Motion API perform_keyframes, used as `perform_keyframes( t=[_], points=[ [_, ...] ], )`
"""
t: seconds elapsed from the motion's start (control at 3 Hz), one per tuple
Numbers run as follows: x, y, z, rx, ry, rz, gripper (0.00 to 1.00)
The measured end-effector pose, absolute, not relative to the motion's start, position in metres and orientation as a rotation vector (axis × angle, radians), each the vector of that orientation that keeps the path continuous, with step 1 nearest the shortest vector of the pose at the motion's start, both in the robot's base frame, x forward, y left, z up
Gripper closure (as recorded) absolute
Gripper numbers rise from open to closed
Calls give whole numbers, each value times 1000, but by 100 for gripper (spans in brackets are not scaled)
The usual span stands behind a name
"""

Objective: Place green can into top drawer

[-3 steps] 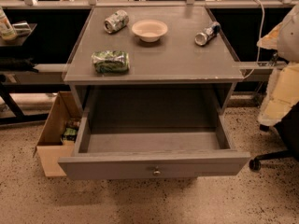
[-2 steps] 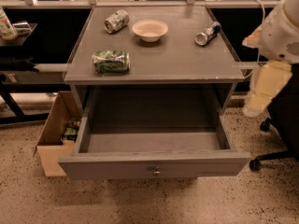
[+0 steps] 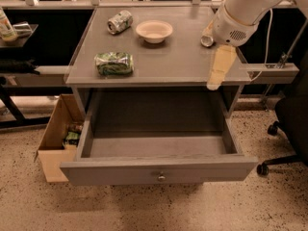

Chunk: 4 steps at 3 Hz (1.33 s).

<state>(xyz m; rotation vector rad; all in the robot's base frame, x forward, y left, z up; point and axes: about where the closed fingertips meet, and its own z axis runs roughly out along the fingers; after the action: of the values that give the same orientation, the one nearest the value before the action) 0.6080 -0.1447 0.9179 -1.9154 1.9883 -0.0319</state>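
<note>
The green can [image 3: 114, 63], crushed with a green-and-white label, lies on its side on the front left of the grey tabletop [image 3: 173, 61]. The top drawer [image 3: 159, 169] below is pulled wide open and nothing shows inside it; its small round knob [image 3: 161, 177] is in the middle of the front panel. My gripper [image 3: 214, 83] hangs down from the white arm [image 3: 243, 8] over the table's right side, well to the right of the green can.
A silver-white can [image 3: 119, 21] and a pale bowl [image 3: 154, 31] sit at the back of the tabletop. Another can [image 3: 207, 41] is mostly hidden behind the arm. An open cardboard box [image 3: 54, 141] stands on the floor at left, and a black chair [image 3: 291, 119] at right.
My arm has swung in from the right edge of the view to over the table's right side. The gripper has moved left and now hangs over the table's right side. The cans have not moved.
</note>
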Motion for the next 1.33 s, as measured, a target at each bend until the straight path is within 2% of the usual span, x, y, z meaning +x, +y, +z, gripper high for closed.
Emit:
perform_keyframes(
  t=[0.67, 1.33],
  points=[
    [613, -136, 917, -1923, 1954, -2, 0],
    [649, -50, 906, -1917, 1863, 141, 0]
  ],
)
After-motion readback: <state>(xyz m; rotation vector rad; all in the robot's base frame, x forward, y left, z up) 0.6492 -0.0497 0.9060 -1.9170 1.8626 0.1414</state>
